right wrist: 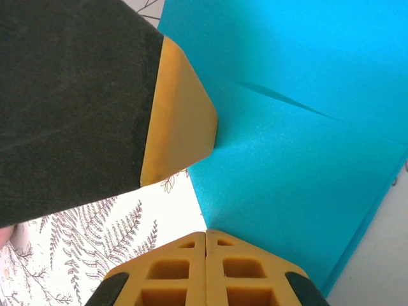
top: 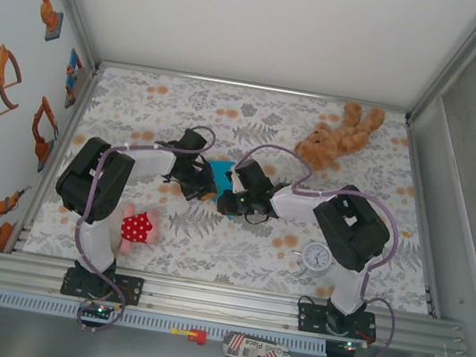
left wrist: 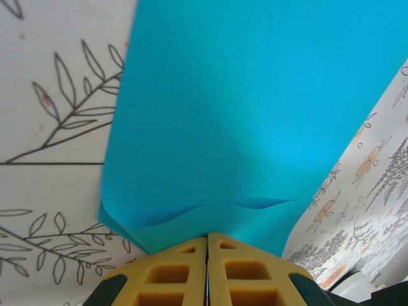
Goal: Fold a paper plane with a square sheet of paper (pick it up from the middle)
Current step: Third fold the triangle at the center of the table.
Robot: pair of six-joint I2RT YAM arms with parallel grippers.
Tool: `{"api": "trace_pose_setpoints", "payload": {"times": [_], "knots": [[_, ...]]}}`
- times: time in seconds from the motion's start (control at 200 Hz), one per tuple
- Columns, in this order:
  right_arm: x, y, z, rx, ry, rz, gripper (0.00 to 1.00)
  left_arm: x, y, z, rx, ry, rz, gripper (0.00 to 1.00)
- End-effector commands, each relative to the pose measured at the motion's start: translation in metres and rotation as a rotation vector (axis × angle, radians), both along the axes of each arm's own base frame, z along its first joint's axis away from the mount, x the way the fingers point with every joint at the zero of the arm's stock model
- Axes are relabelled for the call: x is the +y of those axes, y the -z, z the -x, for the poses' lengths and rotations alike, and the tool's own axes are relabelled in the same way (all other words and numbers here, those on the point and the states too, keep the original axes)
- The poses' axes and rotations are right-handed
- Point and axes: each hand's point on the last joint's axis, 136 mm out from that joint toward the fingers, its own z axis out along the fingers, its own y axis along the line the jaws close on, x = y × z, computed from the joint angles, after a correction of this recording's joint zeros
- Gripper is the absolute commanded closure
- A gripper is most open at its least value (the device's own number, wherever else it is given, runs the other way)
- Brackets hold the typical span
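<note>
Turquoise sheet point(top: 218, 175) mid-frame: my L claw point(left wrist: 208, 238) + R claw point(right wrist: 206, 233) both pinch its edges, prob tensioning it for crease.

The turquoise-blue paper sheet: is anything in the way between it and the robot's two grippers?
Nothing visible does. The left gripper and the right gripper are each shut directly on the thin turquoise-blue sheet of paper, pinching it from opposite sides.
</note>
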Motion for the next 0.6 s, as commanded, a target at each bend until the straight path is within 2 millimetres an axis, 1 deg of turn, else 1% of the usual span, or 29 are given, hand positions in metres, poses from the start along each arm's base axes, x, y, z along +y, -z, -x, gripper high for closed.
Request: {"api": "trace_pose_setpoints", "payload": {"times": [0.0, 0.19, 0.356, 0.591], "knots": [[-0.006, 0.006, -0.001, -0.008, -0.002, 0.049, 1.00, 0.033, 0.046, 0.027, 0.124, -0.009, -0.174, 0.91], [-0.009, 0.009, 0.002, -0.001, -0.011, 0.058, 1.00, 0.035, 0.048, 0.027, 0.128, -0.002, -0.180, 0.91], [-0.014, 0.012, 0.010, 0.020, -0.030, 0.046, 1.00, 0.039, 0.053, 0.028, 0.137, 0.004, -0.194, 0.91], [-0.032, 0.009, 0.023, 0.022, -0.044, 0.025, 1.00, 0.045, 0.059, 0.029, 0.152, 0.006, -0.201, 0.92]]}}
